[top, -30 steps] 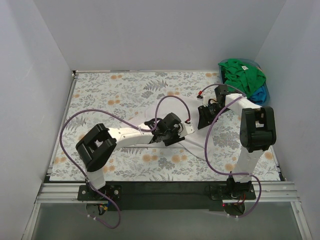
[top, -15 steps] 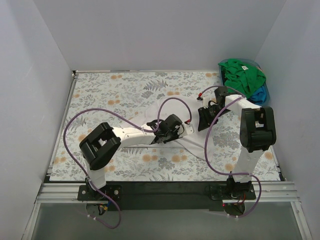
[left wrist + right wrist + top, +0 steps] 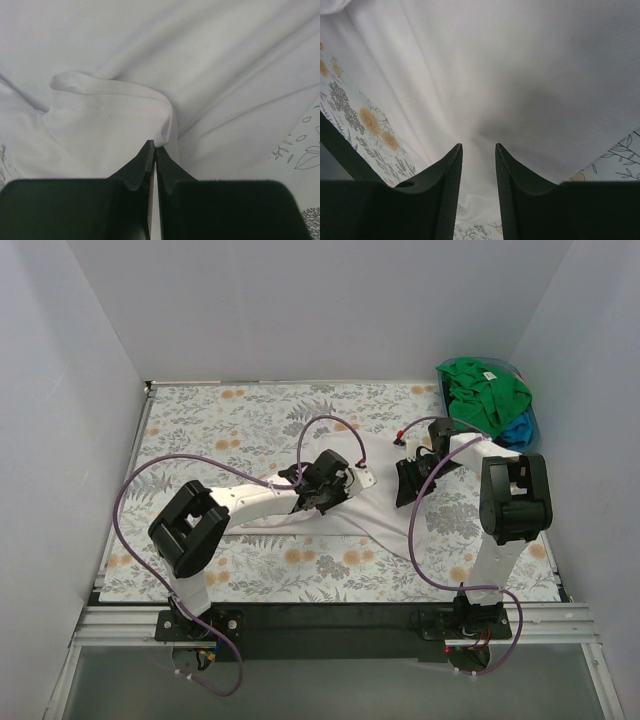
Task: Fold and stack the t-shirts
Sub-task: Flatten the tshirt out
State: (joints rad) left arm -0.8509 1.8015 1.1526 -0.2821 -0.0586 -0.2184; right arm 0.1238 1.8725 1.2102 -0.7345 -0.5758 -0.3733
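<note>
A white t-shirt (image 3: 378, 512) lies crumpled on the floral cloth in the middle of the table. My left gripper (image 3: 349, 481) is shut on a raised fold of it; in the left wrist view the fingertips (image 3: 155, 146) pinch the hemmed fold (image 3: 112, 107) just above the rest of the shirt. My right gripper (image 3: 406, 486) is open at the shirt's right side; in the right wrist view it (image 3: 478, 146) hovers with a narrow gap over flat white fabric (image 3: 530, 70), holding nothing. A green t-shirt (image 3: 484, 388) and a blue t-shirt (image 3: 521, 428) are piled at the back right.
The floral table cloth (image 3: 220, 420) covers the table, bare on the left and back. The green and blue shirts sit in a clear bin (image 3: 535, 422) against the right wall. White walls close in the left, back and right. Purple cables loop over both arms.
My left gripper has moved back and to the left and shut on a fold of the white shirt. The right gripper has shifted only slightly.
</note>
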